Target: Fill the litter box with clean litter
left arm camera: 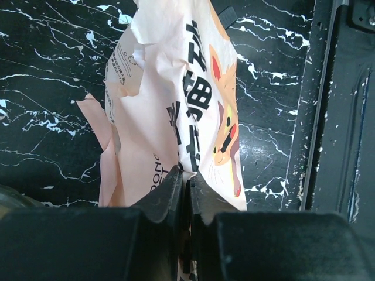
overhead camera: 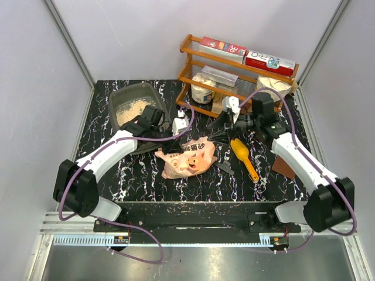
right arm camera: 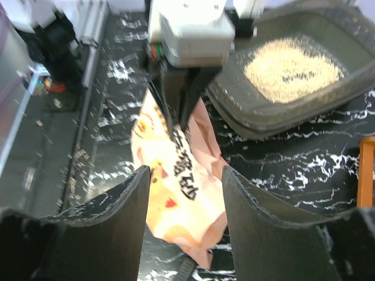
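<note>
Grey litter box [overhead camera: 119, 95], far left, holds beige clean litter [overhead camera: 133, 110].

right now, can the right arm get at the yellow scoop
Probably yes. The right gripper is open and empty, and the yellow scoop lies bare on the table close beside it, on its own side. The pink bag, pinched by the left gripper, sits apart from it.
</note>
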